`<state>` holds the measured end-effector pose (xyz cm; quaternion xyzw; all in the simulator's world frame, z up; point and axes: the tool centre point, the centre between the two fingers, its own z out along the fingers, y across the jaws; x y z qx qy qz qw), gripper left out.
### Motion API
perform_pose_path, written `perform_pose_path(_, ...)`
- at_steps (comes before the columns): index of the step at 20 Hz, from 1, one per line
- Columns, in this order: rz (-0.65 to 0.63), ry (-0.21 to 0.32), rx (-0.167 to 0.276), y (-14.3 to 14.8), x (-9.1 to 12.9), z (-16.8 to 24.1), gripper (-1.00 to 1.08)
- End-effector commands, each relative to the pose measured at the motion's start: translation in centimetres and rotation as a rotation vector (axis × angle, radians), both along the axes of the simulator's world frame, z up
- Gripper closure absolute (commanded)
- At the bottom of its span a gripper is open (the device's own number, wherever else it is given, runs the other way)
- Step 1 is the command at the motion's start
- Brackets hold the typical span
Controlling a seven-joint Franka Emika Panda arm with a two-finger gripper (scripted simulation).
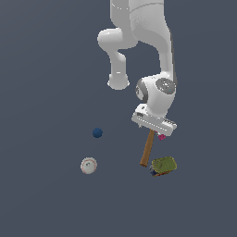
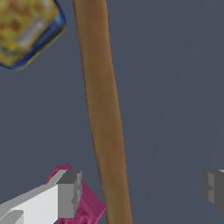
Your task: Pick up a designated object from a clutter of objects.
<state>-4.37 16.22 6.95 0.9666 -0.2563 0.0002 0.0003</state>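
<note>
The claw hammer's brown wooden handle (image 1: 147,150) lies on the floor, slanting out from under my gripper (image 1: 154,127). Its metal head is hidden behind the hand. In the wrist view the handle (image 2: 105,118) runs lengthwise between my two fingers. My gripper (image 2: 140,190) is open over the handle, which lies closer to one finger (image 2: 68,192) than to the other (image 2: 213,187). Whether the fingers touch the floor or hover above it does not show.
A pink piece (image 1: 161,136) (image 2: 87,203) lies right beside the handle, under one finger. The green-yellow tin (image 1: 164,165) (image 2: 26,30) sits by the handle's free end. A white baseball (image 1: 88,165) and a small blue ball (image 1: 97,133) lie toward the exterior view's left.
</note>
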Motion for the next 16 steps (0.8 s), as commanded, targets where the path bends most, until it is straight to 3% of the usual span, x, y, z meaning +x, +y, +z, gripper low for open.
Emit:
perform_pose_path(1,-0.007,0.000,0.001,0.1,-0.1,-0.3,-0.92)
perform_pose_path(16,-0.007,0.000,0.000,0.1,-0.3,-4.3,-0.92)
